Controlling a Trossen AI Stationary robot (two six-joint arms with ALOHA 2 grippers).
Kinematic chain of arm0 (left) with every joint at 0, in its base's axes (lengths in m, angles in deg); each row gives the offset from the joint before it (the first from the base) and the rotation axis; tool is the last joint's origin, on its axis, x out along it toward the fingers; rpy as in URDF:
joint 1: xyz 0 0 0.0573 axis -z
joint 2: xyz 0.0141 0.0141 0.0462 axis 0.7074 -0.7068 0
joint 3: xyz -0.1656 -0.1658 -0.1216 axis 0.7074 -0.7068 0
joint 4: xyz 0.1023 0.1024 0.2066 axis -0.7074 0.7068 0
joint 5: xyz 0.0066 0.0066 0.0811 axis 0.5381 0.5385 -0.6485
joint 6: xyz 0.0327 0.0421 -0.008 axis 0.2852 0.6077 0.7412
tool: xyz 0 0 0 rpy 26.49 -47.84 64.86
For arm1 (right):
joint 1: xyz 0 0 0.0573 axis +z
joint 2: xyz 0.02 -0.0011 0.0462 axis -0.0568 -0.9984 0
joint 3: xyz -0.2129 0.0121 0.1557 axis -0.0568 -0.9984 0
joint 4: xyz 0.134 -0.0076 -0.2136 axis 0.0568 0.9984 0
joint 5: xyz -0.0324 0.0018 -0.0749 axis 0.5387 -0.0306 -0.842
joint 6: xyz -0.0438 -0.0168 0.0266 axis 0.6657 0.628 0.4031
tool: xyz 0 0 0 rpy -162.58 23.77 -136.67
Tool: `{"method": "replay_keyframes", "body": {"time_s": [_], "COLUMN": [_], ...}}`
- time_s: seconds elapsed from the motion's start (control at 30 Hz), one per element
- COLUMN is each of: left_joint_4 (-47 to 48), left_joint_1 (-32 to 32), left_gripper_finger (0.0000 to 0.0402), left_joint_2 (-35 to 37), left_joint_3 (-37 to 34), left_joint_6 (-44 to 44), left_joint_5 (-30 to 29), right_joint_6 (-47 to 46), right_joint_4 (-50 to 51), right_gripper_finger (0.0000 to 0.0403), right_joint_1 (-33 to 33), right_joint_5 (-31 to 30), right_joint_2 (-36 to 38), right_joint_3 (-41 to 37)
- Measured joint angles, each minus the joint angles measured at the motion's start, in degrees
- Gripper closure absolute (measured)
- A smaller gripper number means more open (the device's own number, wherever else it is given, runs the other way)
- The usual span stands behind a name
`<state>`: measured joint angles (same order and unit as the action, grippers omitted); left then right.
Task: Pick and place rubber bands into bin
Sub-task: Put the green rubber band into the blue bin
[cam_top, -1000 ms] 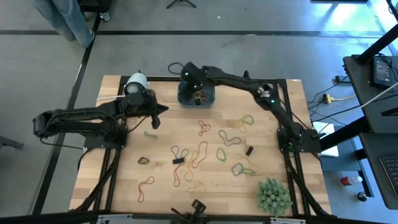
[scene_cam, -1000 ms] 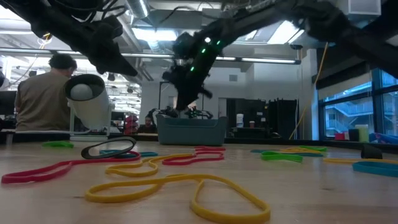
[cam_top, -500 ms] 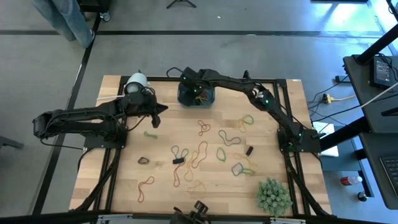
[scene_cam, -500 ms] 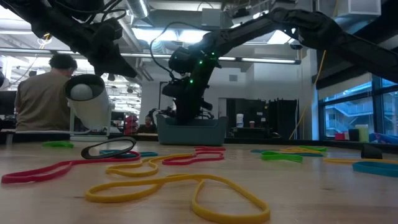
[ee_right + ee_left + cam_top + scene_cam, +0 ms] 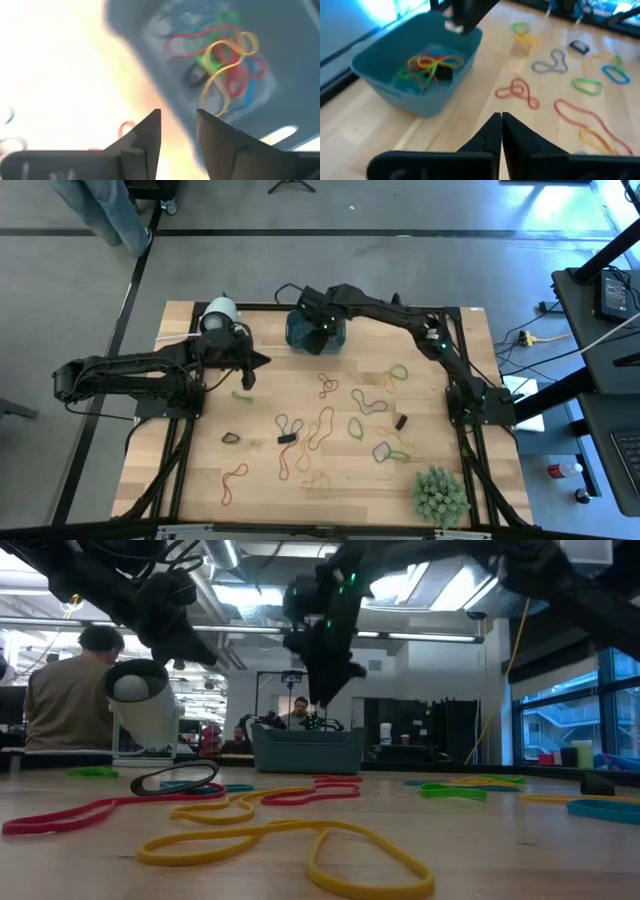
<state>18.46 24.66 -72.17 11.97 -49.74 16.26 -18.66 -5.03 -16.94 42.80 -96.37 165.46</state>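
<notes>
1. Closest to the low camera, loose rubber bands [image 5: 285, 840] lay flat on the wood: a big yellow loop, a red one beside it, a dark one behind.
2. Seen from above, more bands were strewn over the middle of the table [image 5: 200, 455], between my two arms.
3. Judged them very light, soft and floppy, often twisted, and lying flat. Likely best pinched with the fingertips across one strand where a loop humps up or crosses; a grab at the flat middle could slip.
4. My left gripper [image 5: 259, 361] hung above the table near a green band [image 5: 243, 394], short of the bin. Its fingers [image 5: 492, 135] were pressed together with nothing between them.
5. Beyond it stood the bin [image 5: 380, 77], teal, at the far edge of the table, with a tangle of red, yellow and green bands already inside.
6. My right gripper [image 5: 322, 324] was over the bin, raised clear of its rim in the low view. Its fingers [image 5: 145, 137] stood apart and empty, with the bin's pile below.
7. Against half a second earlier: my right gripper was lifted higher above the bin, where before it sat low at the rim. My left arm had barely shifted. The loose bands lay as before.
8. Farthest back, a person [image 5: 70, 690] stood beyond the table, by the white roll [image 5: 145, 705].
</notes>
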Motion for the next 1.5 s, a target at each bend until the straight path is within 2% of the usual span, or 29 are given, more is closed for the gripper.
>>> {"method": "replay_keyframes", "body": {"time_s": [0.1, 0.2, 0.4, 0.5, 0.7, 0.9, 1.0, 1.17, 1.27, 1.37, 1.5], "left_joint_4": [3.42, 7.19, 15.63, 20.58, 22.69, 23.87, 24.02, 24.88, 25.15, 25.17, 25.5], "left_joint_1": [0.0, 0.0, 0.0, 0.48, 4.63, 8.9, 10.52, 12.55, 13.28, 13.59, 13.98], "left_gripper_finger": [0.0368, 0.0341, 0.0293, 0.0274, 0.0251, 0.0249, 0.0249, 0.0249, 0.0258, 0.0288, 0.0366], "left_joint_2": [-0.02, -0.02, -0.18, -0.69, -5.42, -14.58, -18.79, -24.5, -27.05, -27.93, -27.93], "left_joint_3": [0.0, 0.0, 0.0, 0.0, 0.02, 0.0, 0.0, 0.73, 1.04, 1.18, 1.83], "left_joint_6": [-0.11, -0.09, -5.85, -6.82, -7.38, -9.1, -9.11, -9.47, -9.54, -9.54, -10.54], "left_joint_5": [0.0, 0.76, 3.16, 3.54, 4.02, 3.95, 1.93, -3.74, -5.04, -4.88, -3.02], "right_joint_6": [-0.66, -3.94, -17.25, -24.38, -35.32, -43.21, -45.23, -45.22, -44.7, -41.88, -36.01], "right_joint_4": [-2.15, -8.52, -31.38, -41.03, -46.66, -47.54, -47.91, -47.58, -47.07, -45.41, -42.36], "right_gripper_finger": [0.03, 0.0313, 0.0339, 0.0351, 0.0375, 0.0395, 0.0398, 0.0389, 0.0384, 0.0383, 0.0389], "right_joint_1": [2.6, 5.38, 11.93, 15.59, 22.26, 28.47, 30.6, 32.52, 33.34, 35.14, 38.94], "right_joint_5": [0.03, 0.0, -0.14, -0.32, -7.19, -13.71, -16.47, -17.15, -17.15, -17.34, -16.91], "right_joint_2": [4.15, 10.09, 25.53, 32.58, 42.61, 48.05, 49.26, 49.42, 49.45, 49.45, 49.46], "right_joint_3": [-6.4, -16.34, -42.56, -52.86, -65.66, -71.63, -72.93, -73.25, -73.25, -73.25, -73.25]}}
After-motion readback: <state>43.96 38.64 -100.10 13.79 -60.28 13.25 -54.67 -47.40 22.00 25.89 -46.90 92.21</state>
